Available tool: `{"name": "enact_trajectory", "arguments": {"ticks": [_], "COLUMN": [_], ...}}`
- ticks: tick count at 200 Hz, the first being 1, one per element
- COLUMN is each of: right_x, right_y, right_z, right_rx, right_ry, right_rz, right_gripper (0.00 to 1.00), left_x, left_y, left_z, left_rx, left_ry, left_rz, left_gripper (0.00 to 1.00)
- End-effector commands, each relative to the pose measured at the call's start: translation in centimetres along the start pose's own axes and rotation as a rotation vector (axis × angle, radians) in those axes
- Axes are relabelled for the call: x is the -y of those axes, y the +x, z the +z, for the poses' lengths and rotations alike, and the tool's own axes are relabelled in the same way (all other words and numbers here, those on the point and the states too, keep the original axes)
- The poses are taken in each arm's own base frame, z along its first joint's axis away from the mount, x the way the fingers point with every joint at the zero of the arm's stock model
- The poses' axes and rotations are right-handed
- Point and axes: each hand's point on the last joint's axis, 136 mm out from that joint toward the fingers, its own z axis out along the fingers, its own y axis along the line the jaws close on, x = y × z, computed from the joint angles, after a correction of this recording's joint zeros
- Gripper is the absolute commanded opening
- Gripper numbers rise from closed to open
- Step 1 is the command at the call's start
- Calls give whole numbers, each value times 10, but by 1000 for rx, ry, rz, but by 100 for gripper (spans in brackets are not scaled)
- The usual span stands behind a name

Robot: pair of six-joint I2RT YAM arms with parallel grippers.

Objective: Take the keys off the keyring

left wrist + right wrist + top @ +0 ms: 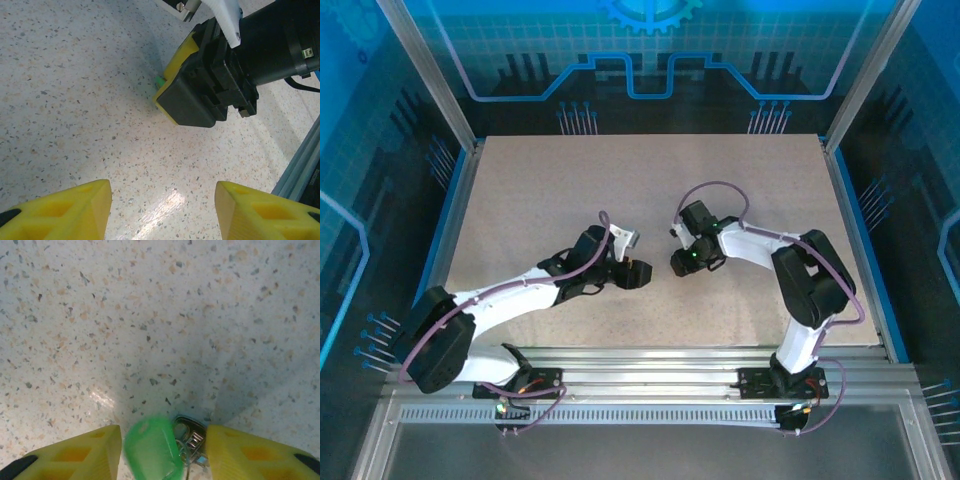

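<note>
Between the half-parted right fingers [250, 455] at frame bottom, a green key tag [152, 447] and keys [192, 440] lie on the table [150, 315]; left fingers [75, 210] gape empty. A closing pinch could catch both the tag and the keys.

Two grippers are counted: left gripper [641, 272], right gripper [679, 262]. One green tag [152, 447] and one keyring [193, 432] are seen.

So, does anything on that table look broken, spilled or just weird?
Nothing looks broken or spilled. One oddity: the green tag between the yellow fingers of the right gripper is smeared in the right wrist view, while the keys beside it and the table are sharp. It may be swinging.
</note>
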Motion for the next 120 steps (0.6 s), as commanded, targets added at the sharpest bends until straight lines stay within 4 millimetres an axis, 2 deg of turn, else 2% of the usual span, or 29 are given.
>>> {"name": "enact_trajectory", "arguments": {"ticks": [1, 28, 120], "right_x": [0, -2, -19], "right_y": [7, 9, -10], "right_z": [9, 11, -18], "right_rx": [-60, -72, 36], "right_ry": [32, 44, -30], "right_rz": [-19, -30, -10], "right_gripper": [45, 41, 52], "left_x": [2, 1, 0], "left_y": [-6, -6, -7], "left_z": [-7, -8, -6], "left_rx": [39, 44, 44], "left_ry": [22, 22, 30], "left_rz": [-6, -14, -27], "left_gripper": [58, 58, 58]}}
